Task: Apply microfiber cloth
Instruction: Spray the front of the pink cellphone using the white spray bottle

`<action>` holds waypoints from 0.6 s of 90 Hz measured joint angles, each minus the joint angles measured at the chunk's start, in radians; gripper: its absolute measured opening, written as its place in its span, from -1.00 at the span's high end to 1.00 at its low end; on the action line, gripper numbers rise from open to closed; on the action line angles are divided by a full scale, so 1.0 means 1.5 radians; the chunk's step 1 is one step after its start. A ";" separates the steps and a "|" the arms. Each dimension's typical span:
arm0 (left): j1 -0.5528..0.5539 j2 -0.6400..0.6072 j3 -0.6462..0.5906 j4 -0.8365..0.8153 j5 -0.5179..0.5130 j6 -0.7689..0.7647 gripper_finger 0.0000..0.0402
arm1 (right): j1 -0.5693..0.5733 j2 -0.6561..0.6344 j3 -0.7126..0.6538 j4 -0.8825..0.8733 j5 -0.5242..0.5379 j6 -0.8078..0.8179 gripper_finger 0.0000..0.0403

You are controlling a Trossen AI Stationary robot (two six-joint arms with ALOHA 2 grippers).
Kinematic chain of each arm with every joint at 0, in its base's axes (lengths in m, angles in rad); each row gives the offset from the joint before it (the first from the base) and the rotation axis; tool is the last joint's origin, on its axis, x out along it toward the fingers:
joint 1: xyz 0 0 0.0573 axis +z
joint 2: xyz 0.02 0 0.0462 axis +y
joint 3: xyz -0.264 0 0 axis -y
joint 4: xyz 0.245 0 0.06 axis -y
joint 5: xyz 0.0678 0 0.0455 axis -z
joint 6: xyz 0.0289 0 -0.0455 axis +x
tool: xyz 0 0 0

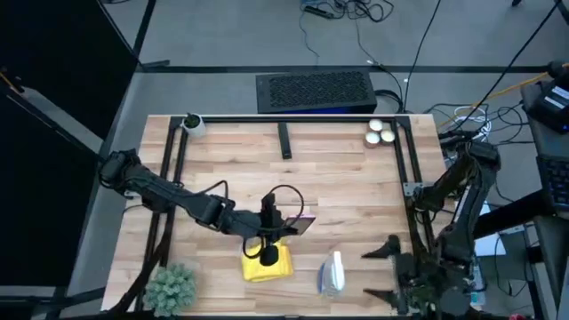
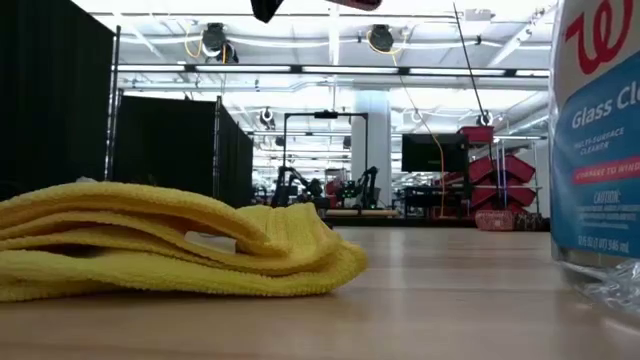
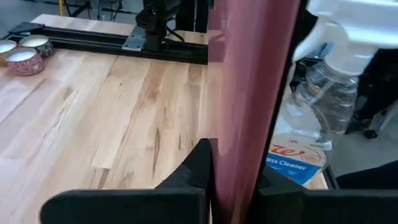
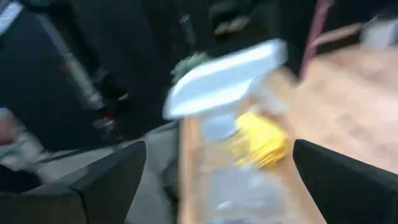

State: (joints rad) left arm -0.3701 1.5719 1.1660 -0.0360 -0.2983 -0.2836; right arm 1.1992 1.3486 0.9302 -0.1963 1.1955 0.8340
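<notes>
Near the worktop's front edge, your yellow cloth (image 1: 267, 264) lies just below the left claw (image 1: 269, 233), which is clamped on a pinkish phone (image 3: 252, 93), while the right claw (image 1: 388, 274) waits open beyond the spray bottle (image 1: 332, 273).

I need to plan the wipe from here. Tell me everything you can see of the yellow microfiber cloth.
The microfiber cloth is bright yellow, soft and plush-looking, folded into several loose layers with rounded edges. It lies flat on the wooden table near the front edge, a potted plant on one side and the spray bottle on the other, apart from both. The left gripper hangs above its rear part, shut on a pinkish flat object; contact with the cloth cannot be confirmed. The right gripper waits open beyond the bottle.
</notes>
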 joint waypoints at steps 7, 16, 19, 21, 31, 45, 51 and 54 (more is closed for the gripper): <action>0.014 0.000 0.000 0.000 0.010 0.000 0.96 | -0.004 0.003 0.000 -0.035 0.010 0.018 -0.94; 0.027 0.000 0.000 0.001 0.021 0.000 0.96 | -0.022 0.026 0.000 -0.051 0.002 0.022 -0.94; 0.031 0.000 0.000 0.002 0.023 -0.001 0.96 | -0.028 0.035 0.000 -0.050 0.000 0.012 -0.94; 0.033 0.000 0.000 0.002 0.024 -0.001 0.96 | -0.031 0.040 0.000 -0.048 0.000 0.006 -0.94; 0.039 0.000 0.000 0.001 0.039 0.000 0.96 | -0.046 0.058 -0.001 -0.030 0.000 -0.015 -0.94; 0.041 0.000 0.000 0.002 0.043 0.000 0.96 | -0.058 0.069 -0.001 0.052 -0.043 -0.094 -0.94; 0.041 0.000 0.000 0.006 0.042 0.000 0.96 | -0.059 0.069 -0.001 0.097 -0.064 -0.145 -0.94; 0.041 0.000 0.000 0.007 0.042 0.000 0.96 | -0.059 0.069 -0.001 0.114 -0.066 -0.170 -0.94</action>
State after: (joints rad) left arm -0.3084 1.5719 1.1660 -0.0258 -0.2348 -0.2842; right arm 1.1110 1.4513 0.9291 -0.0249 1.0958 0.5797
